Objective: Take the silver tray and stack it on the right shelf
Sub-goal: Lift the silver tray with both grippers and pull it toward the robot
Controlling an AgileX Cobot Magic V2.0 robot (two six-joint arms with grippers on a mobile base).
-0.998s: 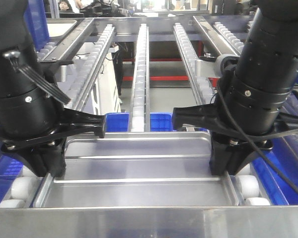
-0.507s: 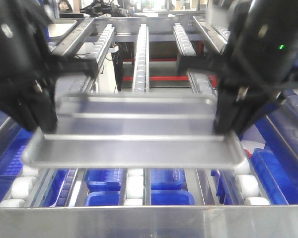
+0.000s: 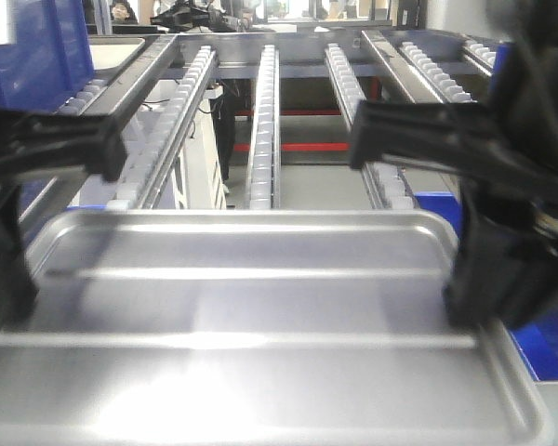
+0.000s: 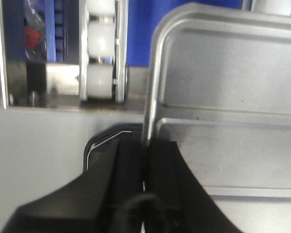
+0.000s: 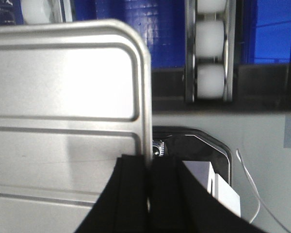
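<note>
The right shelf [image 3: 262,121] fills the background: long sloping rails of white rollers running away from the camera, with a blue bin [image 3: 28,56] on the far left.

In front of it, the silver tray [image 3: 251,344] takes up the whole lower half of the front view. It hangs roughly level between the two arms, open side up to the camera and both raised ridges showing. By the look of it the tray is clear of the rails and carried in the air, not resting on anything.

The left gripper [image 3: 5,279] has the tray's left rim and the right gripper [image 3: 488,288] the right rim. They stand opposite each other, which probably keeps so wide and shallow a piece from tipping or twisting.

The wrist views show the hold more closely. The left fingers [image 4: 160,165] are pressed together on the thin flared rim, one inside the tray and one outside. The right fingers [image 5: 133,189] pinch the other rim the same way. Each grip sits partway along a short side, away from the rounded corner, on the straight run of the rim.

Beyond the corners a rail of rollers [image 4: 102,73] passes in the background.

A second ago the tray lay low on the rollers behind the steel front bar, grippers already on its ends. Half a second ago it was lifted and blurred in motion. Now it is far nearer the camera and hides the bar and the bins below.
</note>
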